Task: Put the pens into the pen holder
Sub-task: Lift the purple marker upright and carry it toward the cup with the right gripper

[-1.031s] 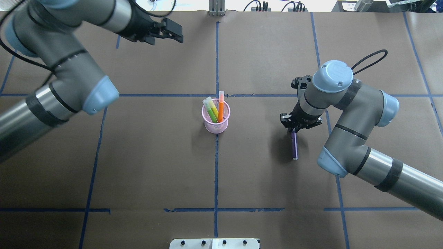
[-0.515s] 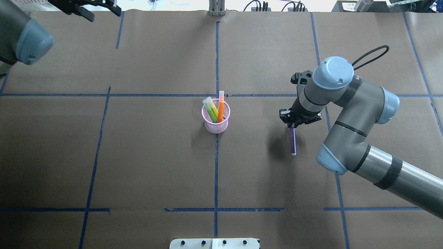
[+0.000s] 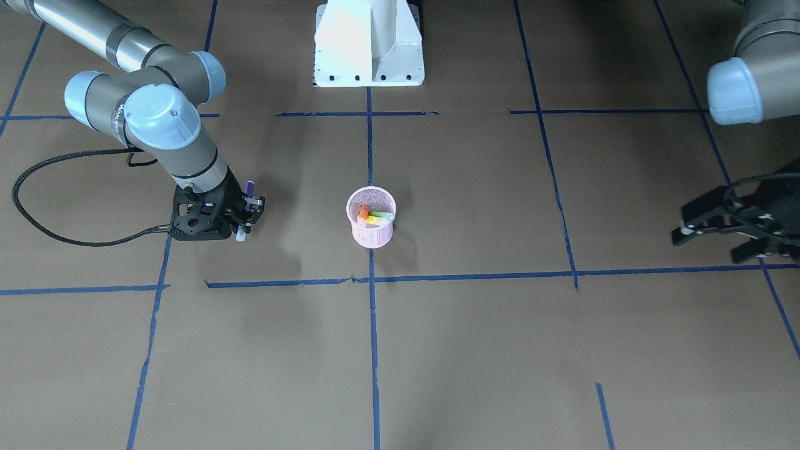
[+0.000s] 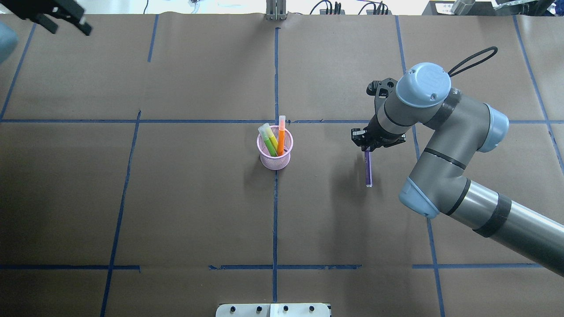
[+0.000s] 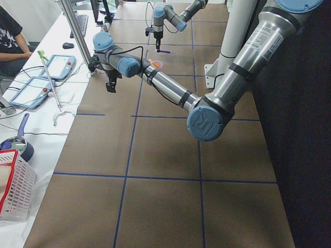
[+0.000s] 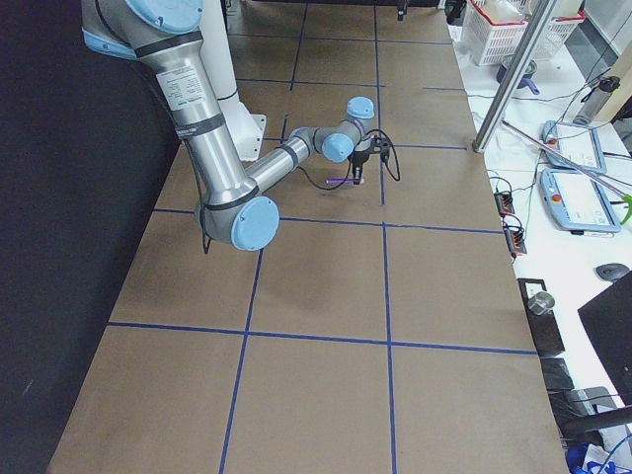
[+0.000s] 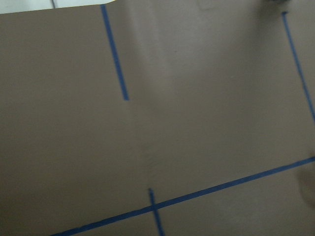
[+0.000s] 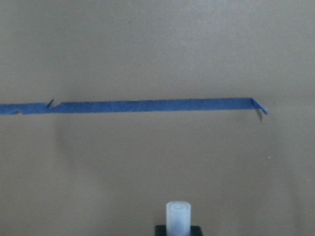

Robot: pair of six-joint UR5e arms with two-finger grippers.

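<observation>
The pink mesh pen holder (image 4: 274,161) stands at the table's middle, also in the front view (image 3: 371,236). An orange pen (image 4: 281,132), a yellow pen and a green pen (image 4: 269,143) stand in it. My right gripper (image 4: 366,147) is shut on the purple pen (image 4: 368,169), holding it off the paper to the right of the holder. The front view shows this gripper (image 3: 245,215) with the pen's purple end (image 3: 250,186) sticking out. The pen's pale cap (image 8: 177,216) shows in the right wrist view. My left gripper (image 4: 69,26) is open and empty at the far left back corner, and also shows in the front view (image 3: 709,247).
Brown paper with blue tape lines (image 4: 275,211) covers the table. The robot's white base (image 3: 369,44) stands at the near edge. A black cable (image 3: 37,206) loops from the right wrist. Baskets and tablets lie off the table ends.
My right gripper has lifted the purple pen and carried it slightly back and left. My left arm has swung away to the far left back corner.
</observation>
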